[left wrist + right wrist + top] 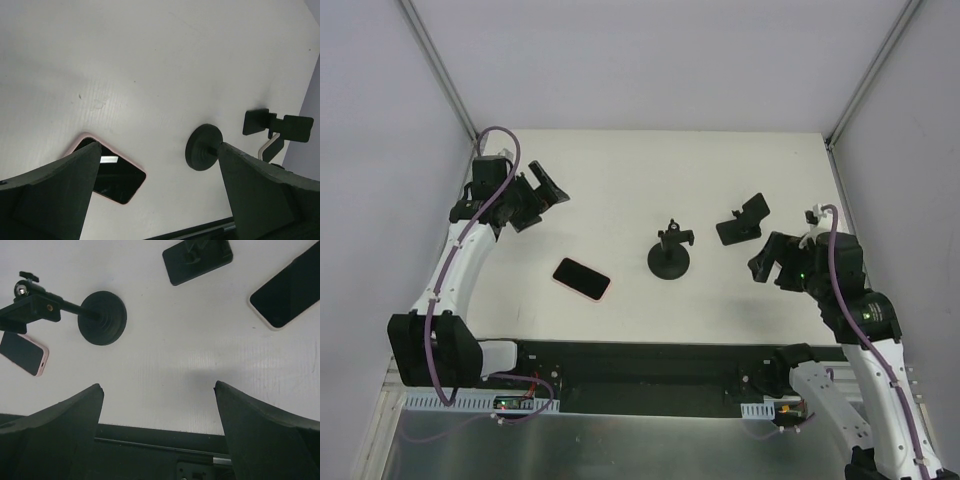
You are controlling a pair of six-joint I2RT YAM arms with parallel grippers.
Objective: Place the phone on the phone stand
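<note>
A phone in a pink case (582, 279) lies flat, screen up, on the white table left of centre. It also shows in the left wrist view (115, 176) and the right wrist view (22, 352). A black phone stand with a round base (671, 258) stands at the centre; it also shows in the wrist views (204, 147) (102, 317). My left gripper (545, 185) is open and empty, above the far left of the table (160, 146). My right gripper (770, 262) is open and empty, right of the stand (159, 386).
A second black stand with a flat base (742, 222) sits right of centre (197, 255) (277, 127). A second phone in a light case (287, 287) lies to its right, hidden under the right arm in the top view. A black rail (650, 365) runs along the near edge.
</note>
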